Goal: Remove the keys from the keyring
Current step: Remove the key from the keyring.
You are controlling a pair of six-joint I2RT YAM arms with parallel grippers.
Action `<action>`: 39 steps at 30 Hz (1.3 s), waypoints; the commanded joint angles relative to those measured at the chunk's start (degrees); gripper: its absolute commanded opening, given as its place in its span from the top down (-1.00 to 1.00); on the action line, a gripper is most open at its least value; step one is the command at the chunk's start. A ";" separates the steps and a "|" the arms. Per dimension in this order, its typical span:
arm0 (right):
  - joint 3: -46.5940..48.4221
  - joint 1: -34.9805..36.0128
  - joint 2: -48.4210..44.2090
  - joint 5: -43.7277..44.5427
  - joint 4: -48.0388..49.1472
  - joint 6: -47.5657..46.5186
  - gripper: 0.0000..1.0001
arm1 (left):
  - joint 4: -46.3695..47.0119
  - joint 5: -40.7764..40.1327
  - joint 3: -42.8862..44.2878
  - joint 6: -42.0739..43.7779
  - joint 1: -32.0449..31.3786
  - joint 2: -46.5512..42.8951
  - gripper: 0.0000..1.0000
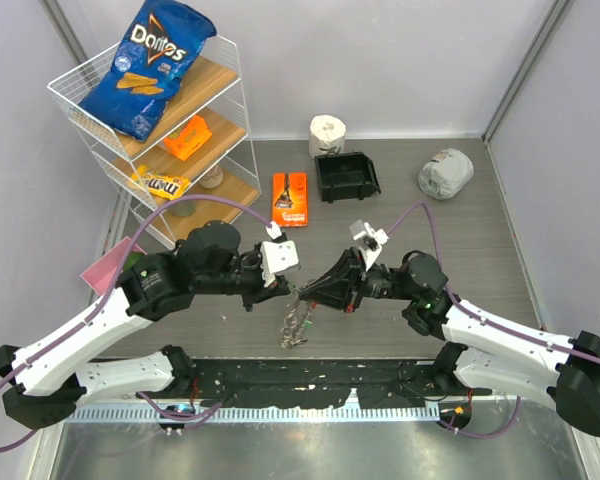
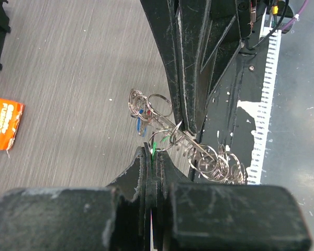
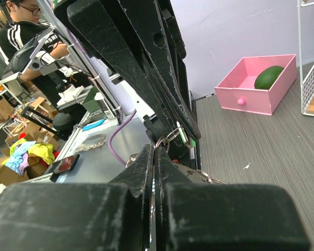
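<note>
The keyring (image 1: pixel 295 325), a silver loop fringed with many small rings, hangs between my two grippers well above the table. In the left wrist view the keyring (image 2: pixel 209 159) runs diagonally, with a blue-headed key (image 2: pixel 139 124) dangling at its far end. My left gripper (image 2: pixel 150 151) is shut on a green-headed key (image 2: pixel 154 146). My right gripper (image 3: pixel 154 149) is shut on the keyring's wire (image 3: pixel 170 137), facing the left gripper tip to tip. From above, the left gripper (image 1: pixel 286 287) and right gripper (image 1: pixel 308 291) almost touch. The other keys are hard to tell apart among the rings.
A wire shelf (image 1: pixel 75 95) with a Doritos bag (image 1: pixel 155 65) stands at the back left. An orange packet (image 1: pixel 290 198), a black bin (image 1: pixel 346 176), a paper roll (image 1: pixel 327 133) and a grey bundle (image 1: pixel 445 172) lie behind. A pink box (image 3: pixel 256 83) holds an avocado.
</note>
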 commanded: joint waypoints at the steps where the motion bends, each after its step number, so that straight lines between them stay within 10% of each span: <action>1: 2.16 1.99 0.56 -5.58 -0.13 0.35 0.90 | 6.25 -4.71 3.41 1.38 0.85 -1.06 1.00; 26: 8.13 2.17 7.16 -3.99 -12.96 -1.76 0.88 | 8.63 1.08 1.48 1.20 0.77 -2.73 1.00; 30: 7.78 2.25 5.06 -3.12 -13.40 -3.34 0.15 | 7.84 -0.93 1.13 1.20 0.77 -3.34 1.00; 39: 4.97 2.17 -0.75 2.49 -14.36 -7.30 -0.03 | 6.61 -2.25 0.42 0.77 0.77 -5.71 1.00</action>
